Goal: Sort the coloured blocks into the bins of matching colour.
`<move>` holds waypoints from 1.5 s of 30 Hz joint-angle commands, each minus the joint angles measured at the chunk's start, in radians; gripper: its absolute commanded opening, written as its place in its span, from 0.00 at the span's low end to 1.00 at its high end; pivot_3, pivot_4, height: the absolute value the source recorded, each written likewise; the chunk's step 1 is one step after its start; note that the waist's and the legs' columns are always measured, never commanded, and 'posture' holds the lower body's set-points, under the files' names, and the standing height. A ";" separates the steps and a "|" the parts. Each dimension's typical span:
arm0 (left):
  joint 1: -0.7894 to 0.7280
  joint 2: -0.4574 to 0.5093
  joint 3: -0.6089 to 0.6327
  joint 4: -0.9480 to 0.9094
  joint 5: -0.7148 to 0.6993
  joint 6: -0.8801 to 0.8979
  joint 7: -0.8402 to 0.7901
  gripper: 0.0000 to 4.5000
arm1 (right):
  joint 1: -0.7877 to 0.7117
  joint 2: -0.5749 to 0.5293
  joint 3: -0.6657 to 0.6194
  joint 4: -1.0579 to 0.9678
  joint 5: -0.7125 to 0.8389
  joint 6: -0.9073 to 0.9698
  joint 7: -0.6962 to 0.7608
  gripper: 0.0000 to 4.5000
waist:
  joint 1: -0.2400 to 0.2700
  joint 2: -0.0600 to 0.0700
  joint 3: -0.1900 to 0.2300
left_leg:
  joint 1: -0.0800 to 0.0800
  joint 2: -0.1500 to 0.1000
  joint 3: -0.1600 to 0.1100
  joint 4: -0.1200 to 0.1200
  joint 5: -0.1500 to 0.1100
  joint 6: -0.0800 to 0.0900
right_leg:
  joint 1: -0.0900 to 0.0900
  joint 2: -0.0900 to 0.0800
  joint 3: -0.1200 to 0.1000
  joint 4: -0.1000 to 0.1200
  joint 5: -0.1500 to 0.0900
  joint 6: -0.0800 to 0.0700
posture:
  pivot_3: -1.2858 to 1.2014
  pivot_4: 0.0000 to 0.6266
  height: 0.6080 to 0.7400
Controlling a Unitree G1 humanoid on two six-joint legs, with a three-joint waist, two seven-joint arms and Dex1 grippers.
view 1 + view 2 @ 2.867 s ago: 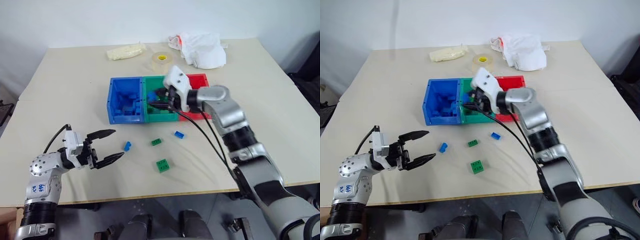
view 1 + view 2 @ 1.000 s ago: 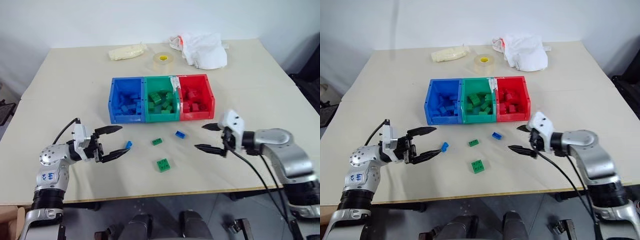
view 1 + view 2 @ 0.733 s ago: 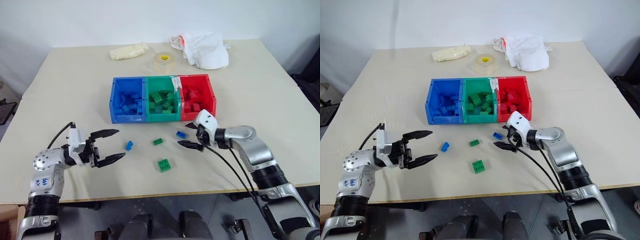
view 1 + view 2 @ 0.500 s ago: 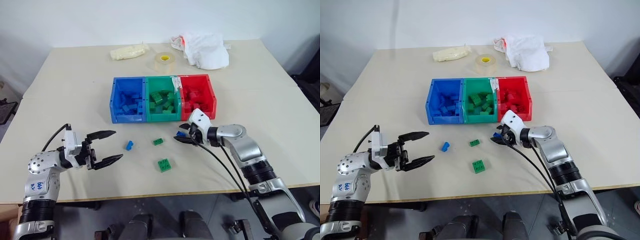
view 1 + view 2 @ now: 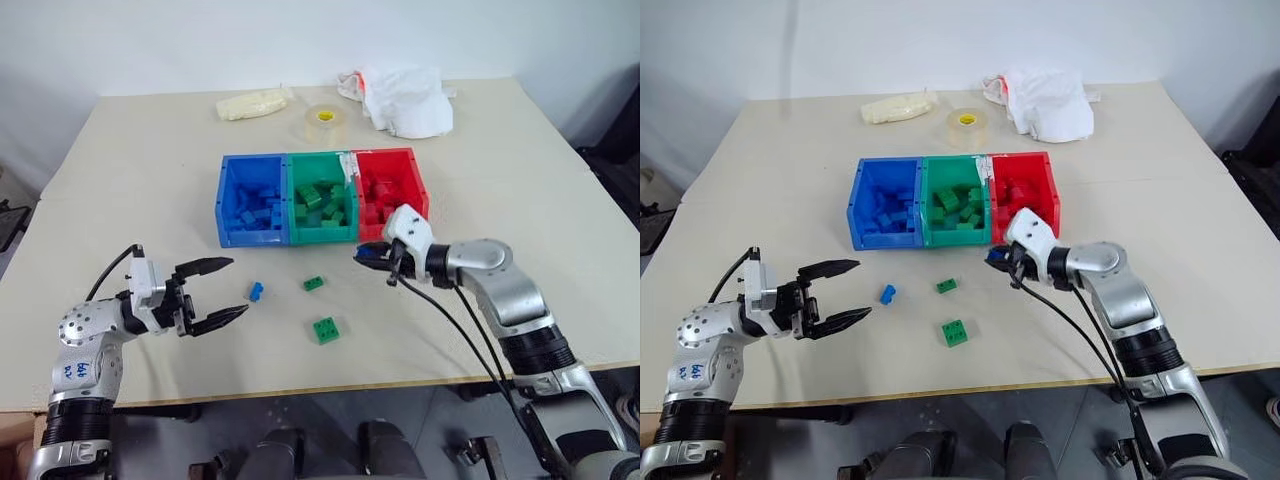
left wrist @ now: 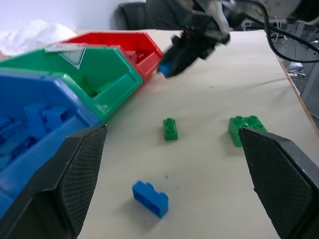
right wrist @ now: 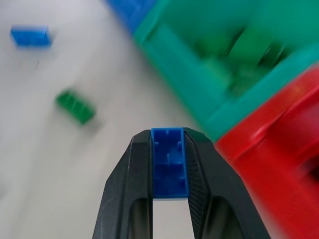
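The right gripper (image 7: 169,164) has its two black fingers clamped on a small blue block (image 7: 169,162), and it hangs just in front of the bins, close to the seam where the green bin (image 5: 322,205) meets the red bin (image 5: 390,200), lifted clear of the table (image 5: 150,190). The block sits pinched squarely between the finger pads, its open underside facing the wrist camera.

The three bins stand joined in a row mid-table: the blue bin (image 5: 252,205) on the robot's left end, green in the middle, red on the right end. Each has a heap of blocks of its own colour inside.

In front of the bins, three blocks lie loose on the table. A second blue block (image 5: 256,291) lies in front of the blue bin. A small green block (image 5: 314,283) lies in front of the green bin. The flat green square block (image 5: 325,329) lies farther out from the green bin, toward the table's near edge.

The left gripper (image 5: 222,292) hovers well out in front of the blue bin, off to its left, fingers spread wide with nothing between them, pointing across toward the loose blue block, which lies just beyond its fingertips.

Behind the bins, toward the far edge, sit a tape roll (image 5: 323,122), a pale lumpy packet (image 5: 252,103) and a crumpled white cloth (image 5: 405,98).
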 commanded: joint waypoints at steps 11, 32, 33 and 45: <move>0.027 -0.005 0.014 -0.033 -0.009 -0.041 0.004 1.00 | -0.640 0.455 -0.021 0.883 -0.086 -0.437 -0.149 0.11 | -0.027 0.000 0.000 | 0.006 -0.001 -0.002 -0.003 -0.002 0.000 | 0.001 0.000 0.000 0.006 0.000 0.000 | 0.52 0.24 1.00; -0.018 -0.026 -0.014 0.025 -0.002 -0.070 -0.011 1.00 | -0.538 0.406 -0.077 0.818 -0.083 -0.598 0.085 0.99 | -0.049 0.001 0.000 | 0.007 0.000 -0.011 -0.003 -0.002 -0.002 | 0.003 0.003 0.001 0.010 0.001 -0.002 | 0.52 0.24 1.00; -0.025 -0.027 -0.016 0.034 0.000 -0.071 -0.017 1.00 | -0.487 0.375 -0.069 0.745 -0.071 -0.581 0.139 0.99 | -0.046 0.000 0.000 | 0.007 0.000 -0.011 -0.003 -0.002 -0.002 | 0.003 0.003 0.000 0.009 0.001 -0.002 | 0.52 0.24 1.00; -0.062 -0.010 -0.016 0.128 0.001 -0.090 -0.080 1.00 | 0.113 -0.177 -0.125 -0.060 0.095 -0.136 0.412 0.99 | -0.014 0.000 0.000 | 0.005 -0.002 -0.014 -0.001 -0.003 -0.002 | 0.002 0.000 -0.001 0.001 0.001 -0.002 | 0.52 0.24 1.00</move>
